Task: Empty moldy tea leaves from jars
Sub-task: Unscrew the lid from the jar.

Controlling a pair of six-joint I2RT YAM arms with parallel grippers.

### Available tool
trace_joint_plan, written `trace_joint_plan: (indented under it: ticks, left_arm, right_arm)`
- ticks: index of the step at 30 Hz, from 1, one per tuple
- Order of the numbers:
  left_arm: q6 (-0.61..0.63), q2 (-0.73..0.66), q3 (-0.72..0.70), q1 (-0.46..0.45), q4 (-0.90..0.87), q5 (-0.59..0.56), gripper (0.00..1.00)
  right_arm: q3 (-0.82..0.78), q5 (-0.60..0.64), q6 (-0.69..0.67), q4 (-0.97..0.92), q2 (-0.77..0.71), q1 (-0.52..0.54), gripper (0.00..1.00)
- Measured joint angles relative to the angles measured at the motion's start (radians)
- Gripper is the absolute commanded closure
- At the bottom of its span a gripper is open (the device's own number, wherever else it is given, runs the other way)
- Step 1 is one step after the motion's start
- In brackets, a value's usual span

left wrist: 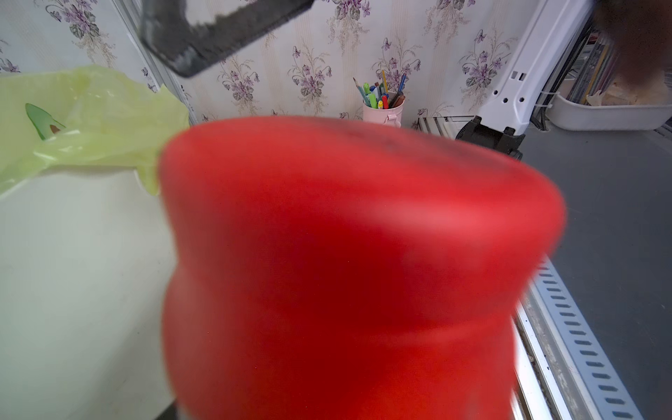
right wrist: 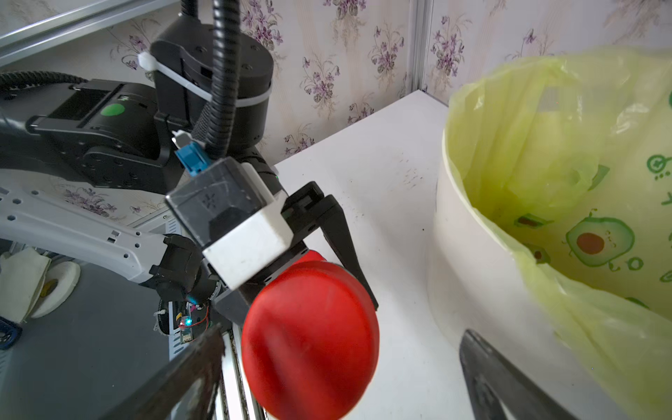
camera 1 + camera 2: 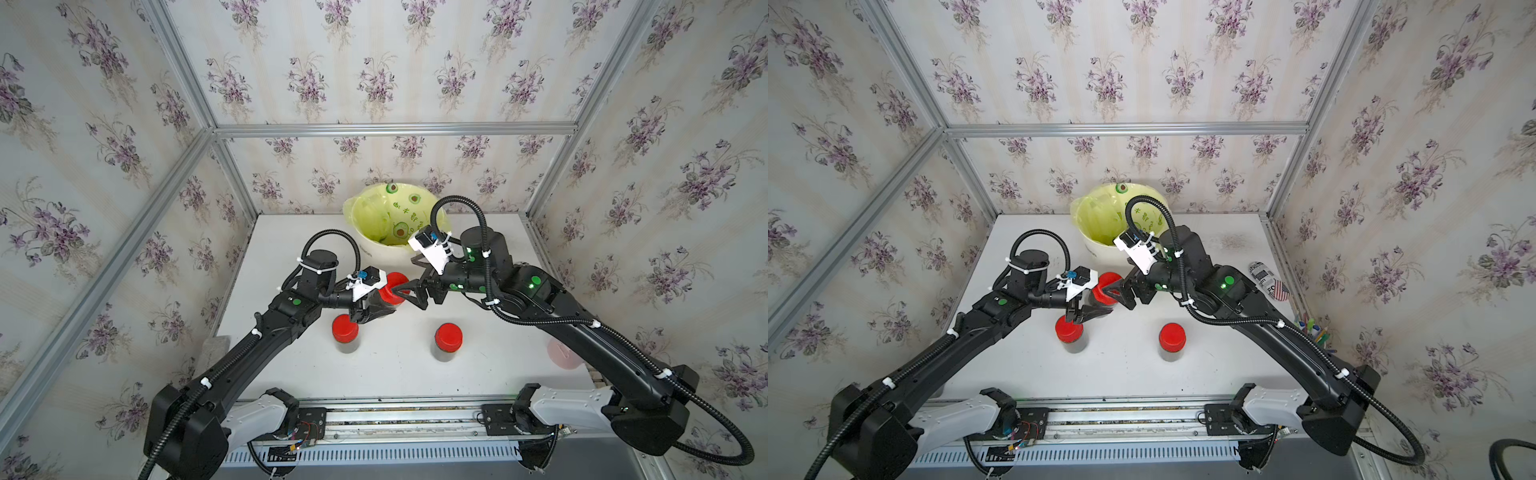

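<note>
1. The booth has flowered wallpaper, and you work on a white table (image 3: pixel 395 374). A white bin (image 3: pixel 374 249) with a yellow-green bag (image 3: pixel 374 212) stands at the back edge.
2. Your left claw (image 3: pixel 376 311) is clenched around the glass body of one jar (image 3: pixel 397 306). The jar is lifted off the table and tilted just in front of the bin, and its red lid (image 1: pixel 345 254) points to the right arm.
3. Your right claw (image 2: pixel 342 330) is spread wide. In the right wrist view its fingers stand on both sides of the lid and apart from it, so it grips nothing.
4. I judge that the step is to unscrew this lid. Move the right claw forward until the fingers cover the side of the lid, centred, then close firmly before you turn.
5. Hold the left grip tight, because the smooth glass may rotate together with the lid.
6. Keep the mouth a little upward until it is above the bin, otherwise leaves can fall on the table.
7. Nearer to the arm bases, a second jar (image 3: pixel 345 334) and a third jar (image 3: pixel 446 343) stand upright and closed. No dark tea leaves (image 3: pixel 444 354) show through the glass. I cannot see the leaves in the lifted jar.
</note>
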Motion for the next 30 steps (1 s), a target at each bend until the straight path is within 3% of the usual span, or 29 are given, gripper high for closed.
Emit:
trace_joint_plan:
  ticks: [12,30]
  left_arm:
    - [0.000,0.000,0.000,0.000,0.000,-0.003,0.48]
    - [0.000,0.000,0.000,-0.001,-0.003,-0.004,0.48]
  right_arm:
    - [0.015,0.087,0.164,-0.048,0.031,0.056,0.07]
    - [0.022,0.122,0.203,-0.065,0.053,0.071,0.21]
